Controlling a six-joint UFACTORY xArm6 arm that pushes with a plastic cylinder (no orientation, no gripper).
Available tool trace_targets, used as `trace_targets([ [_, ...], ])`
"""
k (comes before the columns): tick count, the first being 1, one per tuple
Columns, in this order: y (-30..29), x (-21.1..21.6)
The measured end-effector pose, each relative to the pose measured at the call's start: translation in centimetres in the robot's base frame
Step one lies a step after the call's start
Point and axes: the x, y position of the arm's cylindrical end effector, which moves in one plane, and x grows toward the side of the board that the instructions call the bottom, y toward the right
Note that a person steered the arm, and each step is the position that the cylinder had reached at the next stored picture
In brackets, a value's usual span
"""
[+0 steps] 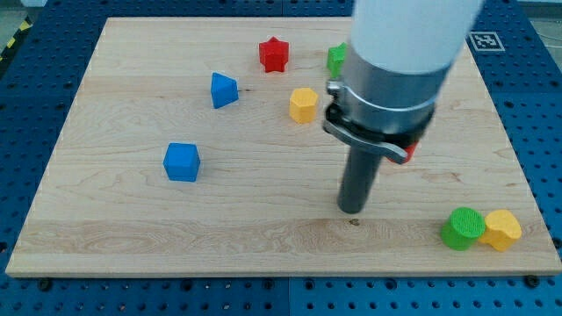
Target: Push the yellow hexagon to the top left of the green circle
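Right now my tip [351, 211] rests on bare board, touching nothing, with no jaws to open or close. The yellow hexagon [303, 104] lies well apart, up and to the view's left. The green circle [463, 227] sits near the view's bottom right, touching a second yellow block [503, 230]. I judge confusing the two yellow blocks the main risk; an off-centre shove could also swing the hexagon toward the red star [274, 54]. The hexagon looks small, flat-topped and upright.

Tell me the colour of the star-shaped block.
Red: the star block shows in the camera view, near the board's top.
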Motion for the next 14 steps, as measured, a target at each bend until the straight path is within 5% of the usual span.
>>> trace_targets([
  [8,-7.6,-16.3],
  [14,-4.9,-11.9],
])
